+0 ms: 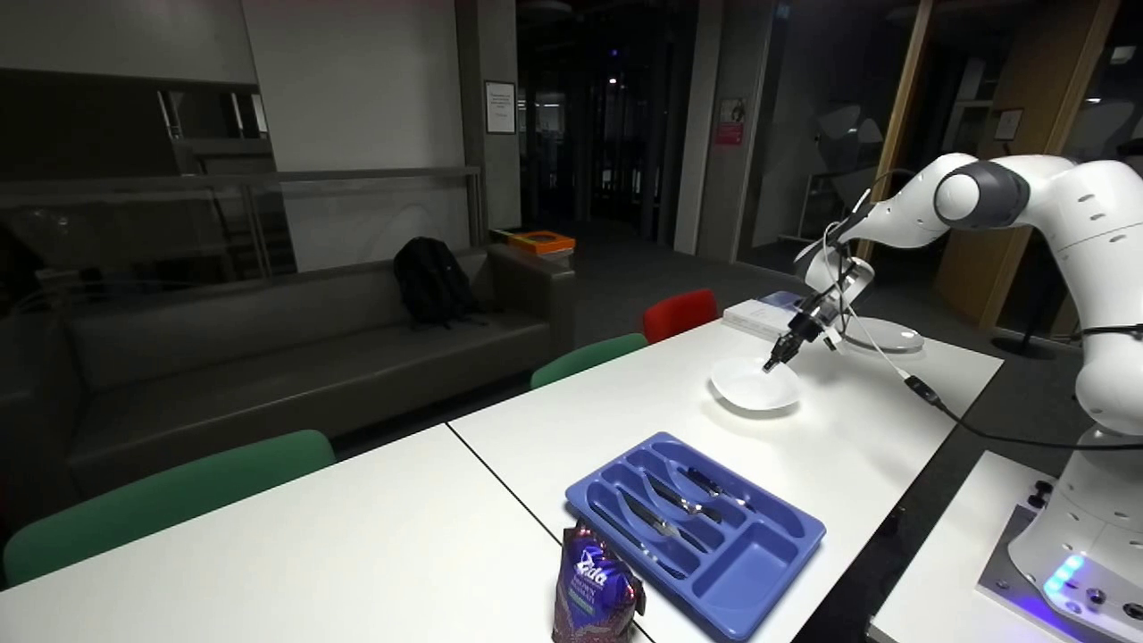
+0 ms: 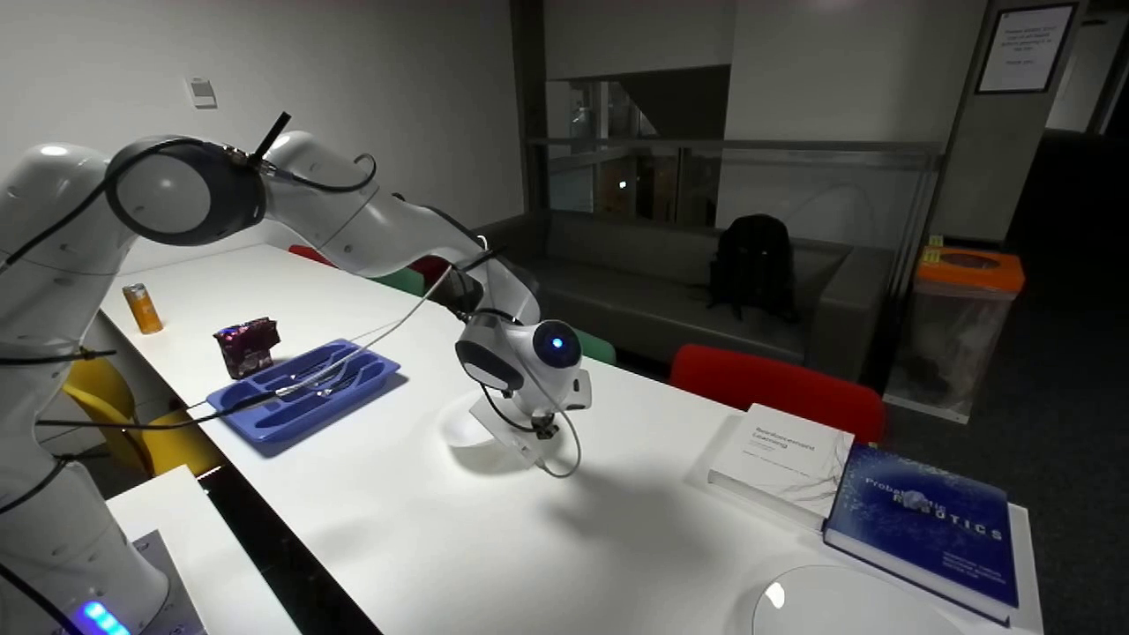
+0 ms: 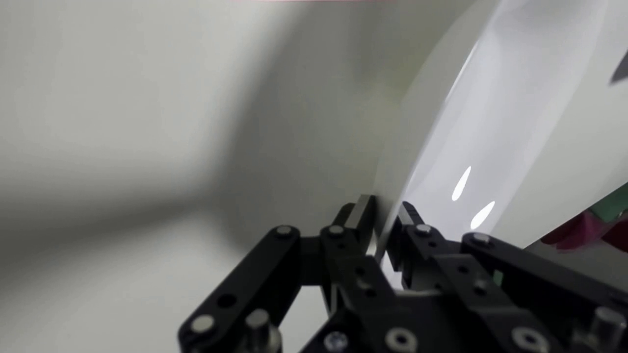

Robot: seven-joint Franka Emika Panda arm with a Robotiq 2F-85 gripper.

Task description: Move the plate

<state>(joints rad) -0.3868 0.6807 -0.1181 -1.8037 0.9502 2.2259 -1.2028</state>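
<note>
One plate (image 1: 755, 386): tilted over the bench (image 1: 375, 536), between the blue tray (image 1: 755, 563) and the pale round dish (image 1: 893, 336); whether its lowest edge touches the surface, I cannot tell.
Jaws: drawn narrow and pinching the plate at one side; in the wrist view the rim runs between them, one inside the wall, one outside.
Rim: probably the weak point. With the weight hanging to one side, the plate could pivot and sag, most of all on a quick start or stop.
Gloss: the surface looks slick; a shallow or light pinch could let the wall slide out.
Low edge: travel without enough lift might scrape or catch it and twist the plate loose.
Blue tray: a low swing that way risks knocking its raised side, with the purple packet (image 1: 594, 589) beyond.
White book (image 2: 785, 454) and blue book (image 2: 922, 520): an overshoot towards them could strike these or the dish.
Cable connector (image 1: 921, 390): a wide turn might drag or snag it.
Tilt: letting go at this angle would likely drop the plate hard; levelling first should help.
</note>
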